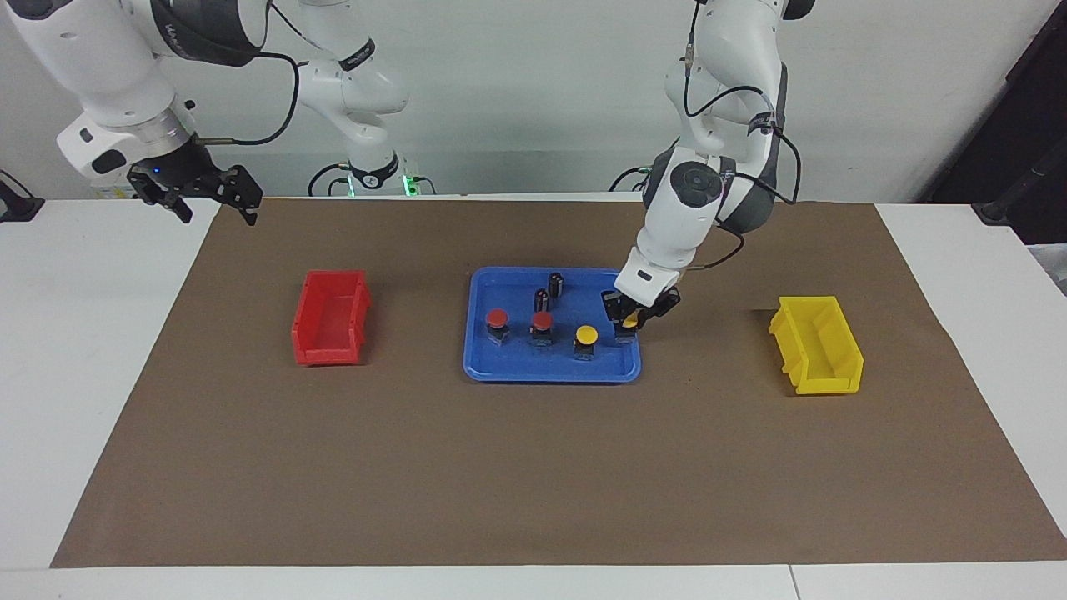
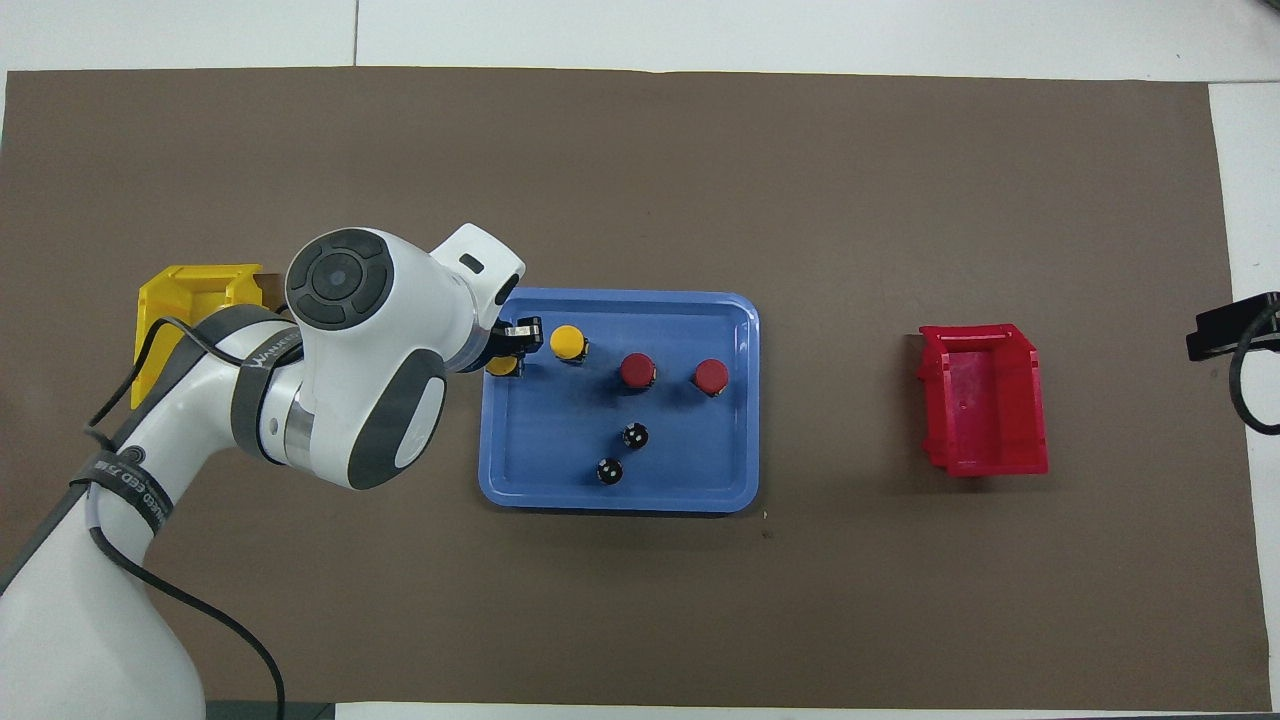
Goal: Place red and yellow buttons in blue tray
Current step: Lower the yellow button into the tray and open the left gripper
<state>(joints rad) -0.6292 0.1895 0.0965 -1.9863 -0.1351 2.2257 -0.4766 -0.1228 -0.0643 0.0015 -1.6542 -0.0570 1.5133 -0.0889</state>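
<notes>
The blue tray [image 1: 533, 367] [image 2: 560, 485] lies mid-table. Standing in it are two red buttons [image 1: 497, 317] [image 1: 543, 321] [image 2: 711, 375] [image 2: 637, 369] and one yellow button [image 1: 586, 335] [image 2: 567, 342]. My left gripper [image 1: 631, 327] [image 2: 510, 358] is down low inside the tray's end toward the left arm, shut on a second yellow button [image 1: 630, 320] [image 2: 502, 366]. Whether that button's base rests on the tray floor I cannot tell. My right gripper [image 1: 215, 207] waits raised and open over the middle of the mat's edge at the right arm's end.
Two dark capless cylinders [image 1: 556, 284] [image 1: 541, 300] stand in the tray's half nearer the robots. A small red bin [image 1: 331, 317] [image 2: 985, 398] sits toward the right arm's end, a small yellow bin [image 1: 817, 344] [image 2: 195, 295] toward the left arm's end. A brown mat covers the table.
</notes>
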